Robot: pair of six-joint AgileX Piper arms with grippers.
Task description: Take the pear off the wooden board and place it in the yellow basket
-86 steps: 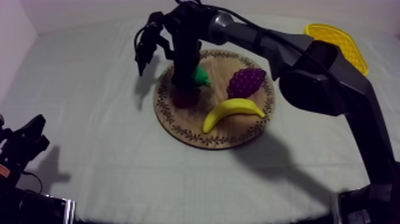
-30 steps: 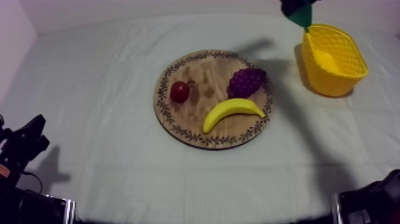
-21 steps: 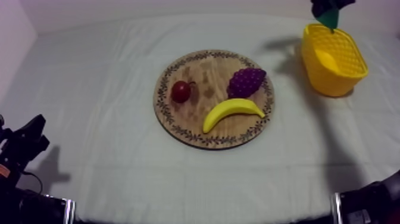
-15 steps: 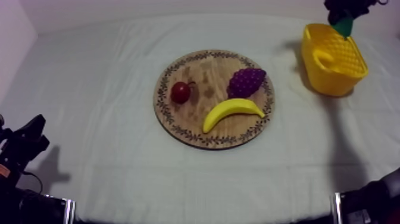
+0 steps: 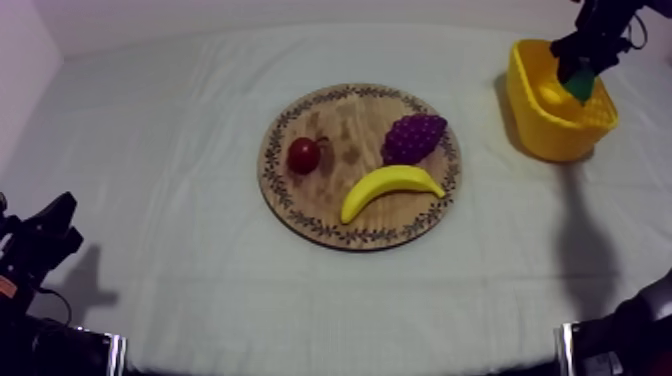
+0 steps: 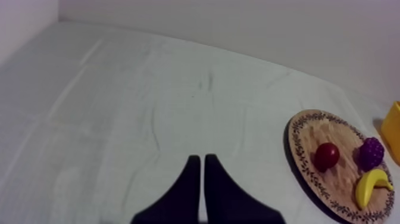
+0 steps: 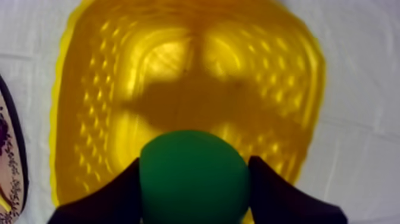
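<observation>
Judging by the smooth, moulded green skin, took the pear (image 7: 194,179) for a light, stiff, rather slippery toy, best gripped across the widest part of the round body, on opposite flanks. Found the right hand (image 7: 195,170) doing just that: black fingers (image 7: 113,199) spread only as wide as the fruit, clamped one to each side, touching nothing else. Held it over the inside of the yellow basket (image 7: 89,89), near the middle; could not tell whether above the rim or below it. Reckoned the carry all but done, with only the letting-go left, and a bounce off the wall the likely risk. Farther off, saw the wooden board (image 5: 330,195) bearing a small red fruit (image 5: 303,154), a bunch of grapes (image 5: 413,138) and a banana (image 5: 390,187), well apart from the basket. Farthest, noted the left hand (image 6: 201,164) closed on nothing, fingers together in a narrow wedge, low over the bare surface (image 6: 119,107).
</observation>
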